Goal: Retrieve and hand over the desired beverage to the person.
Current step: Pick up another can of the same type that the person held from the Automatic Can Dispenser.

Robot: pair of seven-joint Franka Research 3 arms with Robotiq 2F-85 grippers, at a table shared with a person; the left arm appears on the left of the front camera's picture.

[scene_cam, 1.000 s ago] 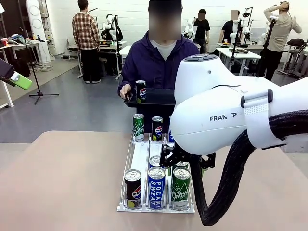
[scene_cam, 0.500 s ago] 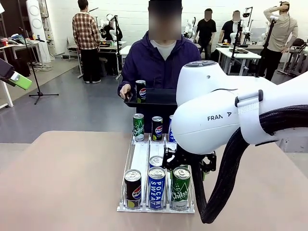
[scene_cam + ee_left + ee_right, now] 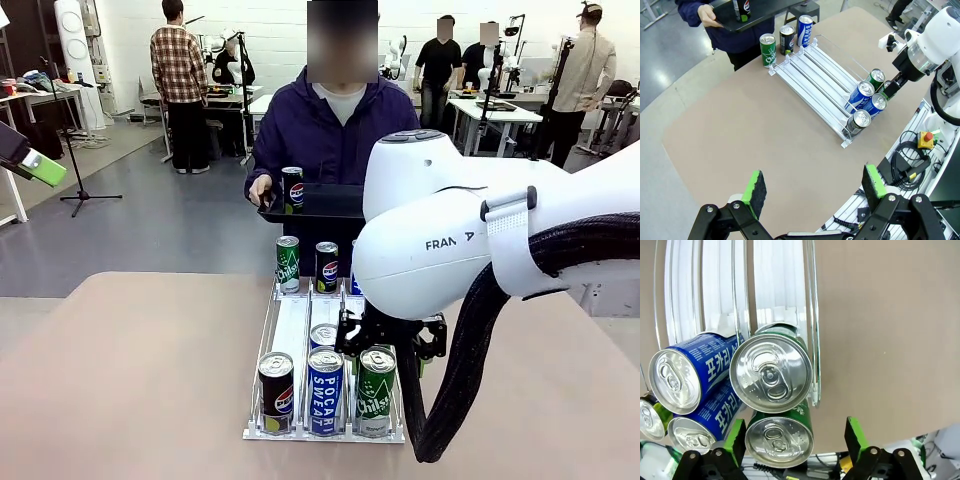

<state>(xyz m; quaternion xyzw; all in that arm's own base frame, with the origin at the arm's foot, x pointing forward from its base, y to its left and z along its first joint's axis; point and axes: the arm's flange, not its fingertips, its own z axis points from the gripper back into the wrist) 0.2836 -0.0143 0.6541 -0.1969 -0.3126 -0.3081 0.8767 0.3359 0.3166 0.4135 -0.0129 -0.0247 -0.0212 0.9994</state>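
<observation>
Change: right end effector (image 3: pixel 795 439) has eased slightly lower over the rack (image 3: pixel 290 325) since the earlier frame; everything else holds its place.
Right end effector state: open, with a green pad on either side of the front green can (image 3: pixel 779 440) at the bottom of the right wrist view, both apart from it.
Left end effector (image 3: pixel 815 185): open and empty, held high over the worktop (image 3: pixel 740 130), well apart from the rack.
Likely target: the front green can, lower middle of the front view, at the near end of the right-hand lane. A second green can (image 3: pixel 771 372) stands just behind it.
Handling: thin aluminium, stiff if still full, smooth and rather slippery, apt to dent under a hard squeeze, and probably of moderate weight. Best taken on the round side wall about mid-height, then lifted straight up clear of the lane rails and its neighbour.
Rack contents: three clear lanes. The near end holds a front Pepsi can (image 3: pixel 276 392), blue Pocari Sweat cans (image 3: pixel 325 390) and the green pair; the far end holds three more cans (image 3: pixel 326 266).
Tray (image 3: pixel 335 205): black, held by the person (image 3: pixel 330 130) at upper middle, carrying one tray Pepsi can (image 3: pixel 292 190).
</observation>
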